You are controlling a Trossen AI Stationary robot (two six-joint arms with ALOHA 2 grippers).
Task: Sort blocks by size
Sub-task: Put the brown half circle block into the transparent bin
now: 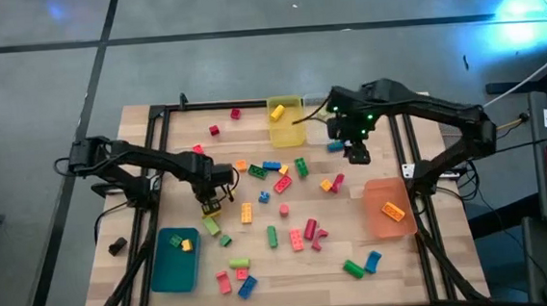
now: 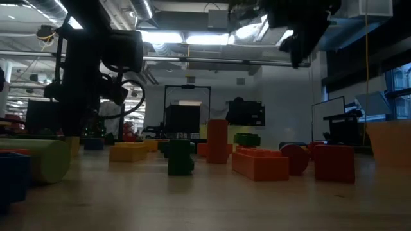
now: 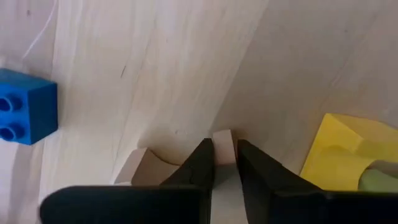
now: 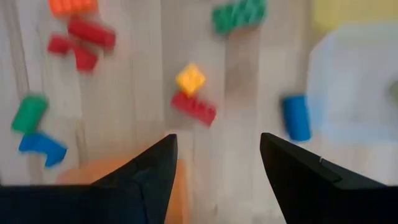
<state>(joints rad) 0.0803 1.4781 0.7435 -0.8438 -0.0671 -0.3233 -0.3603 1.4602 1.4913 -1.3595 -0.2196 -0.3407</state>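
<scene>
Pinching a small pale block (image 3: pixel 222 147) between its fingers, the left gripper (image 1: pixel 211 198) sits low at the table's left-middle, the teal bin (image 1: pixel 176 261) just nearer the front edge. The right gripper (image 1: pixel 356 152) hovers released near the back, above scattered blocks.
</scene>
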